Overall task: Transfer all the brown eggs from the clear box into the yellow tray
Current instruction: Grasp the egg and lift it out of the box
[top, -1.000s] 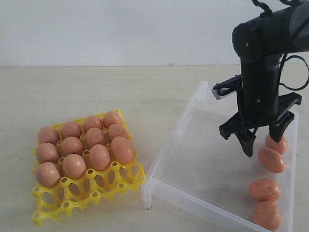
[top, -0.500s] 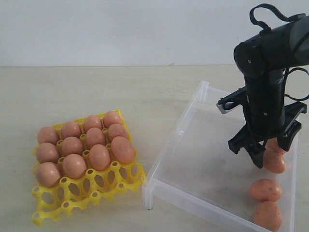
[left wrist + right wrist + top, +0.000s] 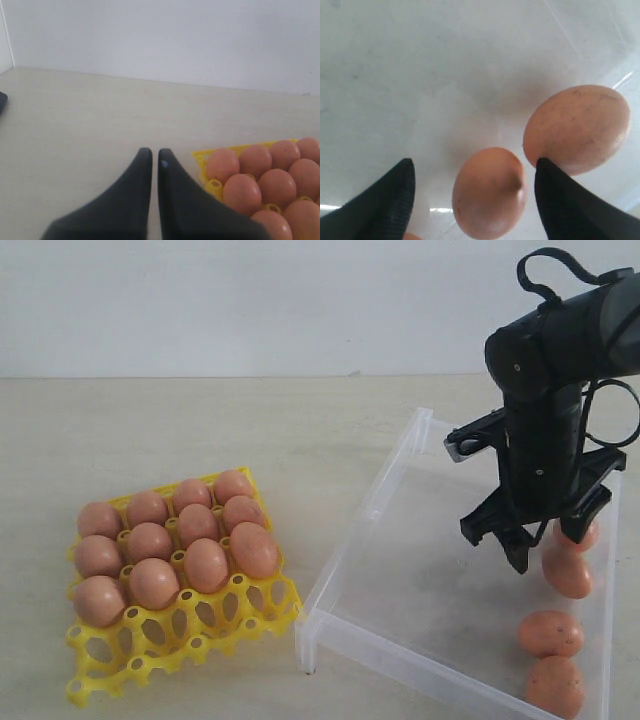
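Wrist view showed what exterior view hid: right fingers (image 3: pixel 385 200) spread wide, holding nothing, one brown egg (image 3: pixel 490 197) lying between them inside clear box (image 3: pixel 370 512). Left fingers (image 3: pixel 132 195) pressed together, empty, outside clear box.

A plain white wall (image 3: pixel 250 300) stands behind a pale beige worktop (image 3: pixel 200 430) with a faint grain (the 2 meet in a straight seam). Soft, even light casts weak shadows.
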Tool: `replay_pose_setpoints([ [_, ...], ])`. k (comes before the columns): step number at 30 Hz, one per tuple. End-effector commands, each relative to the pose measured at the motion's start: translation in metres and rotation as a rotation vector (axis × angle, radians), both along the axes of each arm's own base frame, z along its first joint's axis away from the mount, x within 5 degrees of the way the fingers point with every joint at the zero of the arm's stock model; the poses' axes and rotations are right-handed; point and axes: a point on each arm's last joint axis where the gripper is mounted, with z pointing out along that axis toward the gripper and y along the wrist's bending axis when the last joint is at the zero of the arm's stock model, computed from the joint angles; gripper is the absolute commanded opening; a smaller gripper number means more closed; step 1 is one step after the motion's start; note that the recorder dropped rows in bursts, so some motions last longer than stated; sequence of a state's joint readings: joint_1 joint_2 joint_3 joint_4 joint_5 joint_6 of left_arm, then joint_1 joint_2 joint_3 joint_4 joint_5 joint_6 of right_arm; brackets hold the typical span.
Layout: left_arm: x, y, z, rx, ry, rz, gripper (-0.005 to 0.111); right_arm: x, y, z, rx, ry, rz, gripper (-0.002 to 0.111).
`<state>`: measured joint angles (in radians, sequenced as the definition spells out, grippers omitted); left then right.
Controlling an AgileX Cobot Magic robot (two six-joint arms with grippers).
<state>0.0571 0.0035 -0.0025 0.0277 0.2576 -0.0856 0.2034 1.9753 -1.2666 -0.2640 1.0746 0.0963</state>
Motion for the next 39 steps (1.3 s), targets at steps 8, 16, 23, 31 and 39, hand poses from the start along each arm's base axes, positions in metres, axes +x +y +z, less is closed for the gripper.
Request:
replay_pose_setpoints([
  [8, 0.0, 0.0, 0.0, 0.002, -0.003, 0.003, 0.004, -0.003, -0.01, -0.039, -0.059, 0.16, -0.056, 0.048],
  [16, 0.0, 0.0, 0.0, 0.002, -0.003, 0.003, 0.004, 0.0, -0.01, -0.041, -0.051, 0.13, -0.038, 0.0],
  [23, 0.0, 0.0, 0.0, 0.002, -0.004, 0.003, 0.004, 0.007, -0.005, -0.021, 0.012, -0.007, -0.039, 0.0],
  [31, 0.0, 0.0, 0.0, 0.002, -0.004, 0.003, 0.004, 0.016, 0.023, 0.044, 0.295, -0.374, -0.103, 0.0],
  [39, 0.0, 0.0, 0.0, 0.002, -0.004, 0.003, 0.004, 0.001, 0.12, 0.103, 0.611, -0.751, 0.079, 0.0],
])
